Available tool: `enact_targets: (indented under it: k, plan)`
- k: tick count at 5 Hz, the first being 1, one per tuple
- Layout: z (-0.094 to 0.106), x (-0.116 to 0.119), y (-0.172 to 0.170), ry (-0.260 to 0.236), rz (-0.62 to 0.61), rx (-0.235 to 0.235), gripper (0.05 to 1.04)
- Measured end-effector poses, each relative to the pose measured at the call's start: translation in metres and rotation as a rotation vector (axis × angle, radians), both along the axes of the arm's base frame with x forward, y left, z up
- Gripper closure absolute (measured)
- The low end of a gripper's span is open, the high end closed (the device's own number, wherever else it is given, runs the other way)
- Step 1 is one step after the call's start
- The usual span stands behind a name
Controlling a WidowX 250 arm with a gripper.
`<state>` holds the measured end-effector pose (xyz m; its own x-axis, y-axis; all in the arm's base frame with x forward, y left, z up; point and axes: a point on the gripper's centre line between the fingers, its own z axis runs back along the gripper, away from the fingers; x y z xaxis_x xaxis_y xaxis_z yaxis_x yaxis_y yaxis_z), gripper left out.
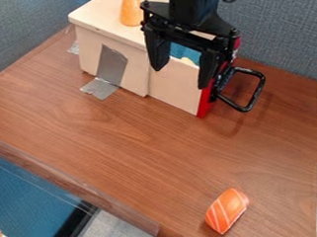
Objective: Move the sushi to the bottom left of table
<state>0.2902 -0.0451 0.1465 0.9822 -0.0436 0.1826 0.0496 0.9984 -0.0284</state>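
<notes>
Camera view: looking down at a slant on a brown wood-grained table (122,137), with a pale wooden box (170,88) near its far edge. Over the right part of the box, seeing a black two-finger gripper (182,76) hanging downward, with jaws spread wide, released and holding nothing. From this angle, unable to tell whether either finger touches the box. Well apart from the box, on its near side and slightly beyond its right end, finding a piece of orange toy sushi with white stripes (227,210), lying at a slant on bare wood. On top of the box toward its left, noting a pale orange cone-shaped object (131,10), standing upright. Across the box's front and down to the wood below, seeing silvery-grey tape (111,65). At the box's right end, seeing a bright red strip (205,103), and just beside it a black loop-shaped frame (256,94). Inside the box, partly behind the gripper, catching sight of something blue (185,52). Behind the box, seeing a blue-grey fabric panel (276,41).
</notes>
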Motion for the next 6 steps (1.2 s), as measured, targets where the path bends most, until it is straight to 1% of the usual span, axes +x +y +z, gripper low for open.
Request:
enact_targets:
  k: [1, 2, 3, 4, 5, 6]
  plan:
    - [-0.010, -0.002, -0.001, 0.027, 0.009, -0.003, 0.083]
    - [-0.034, -0.025, -0.019, 0.031, 0.030, -0.056, 0.083]
    - [-0.046, -0.033, -0.034, 0.020, 0.006, -0.064, 0.083]
    - [-0.073, -0.047, -0.053, 0.064, -0.052, -0.038, 0.083]
    - [-0.103, -0.055, -0.071, 0.110, -0.097, -0.009, 0.083]
    - [-0.129, -0.058, -0.088, 0.151, -0.147, 0.042, 0.083]
